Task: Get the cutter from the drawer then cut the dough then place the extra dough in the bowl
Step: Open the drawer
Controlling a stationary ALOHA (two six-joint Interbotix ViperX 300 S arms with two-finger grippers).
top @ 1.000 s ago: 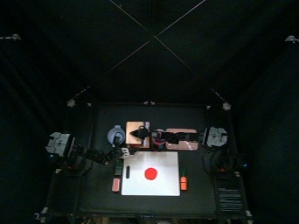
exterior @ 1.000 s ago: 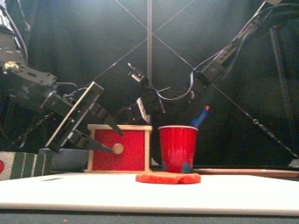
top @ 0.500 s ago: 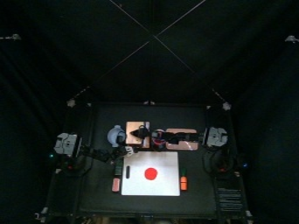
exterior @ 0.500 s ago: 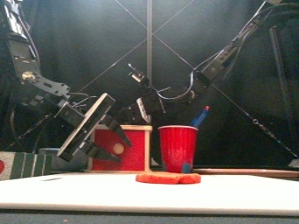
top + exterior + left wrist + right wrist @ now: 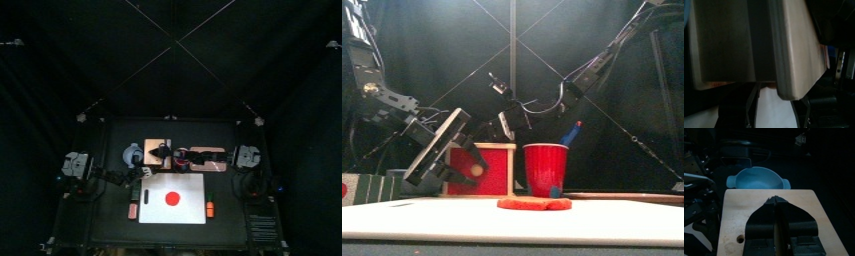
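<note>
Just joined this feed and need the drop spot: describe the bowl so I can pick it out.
Find the white cutting board at the middle of the table, then the pale wooden box behind it. The blue-grey bowl sits just left of that box: the only round blue thing there, with two small handles.

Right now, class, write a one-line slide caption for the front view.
Left fingers at the red drawer front of the wooden box; red dough lies on the white board before the red cup.

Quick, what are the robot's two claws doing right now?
Left gripper: open, at the wooden box, holding nothing.
Right gripper: shut, empty, over the box's top.
</note>
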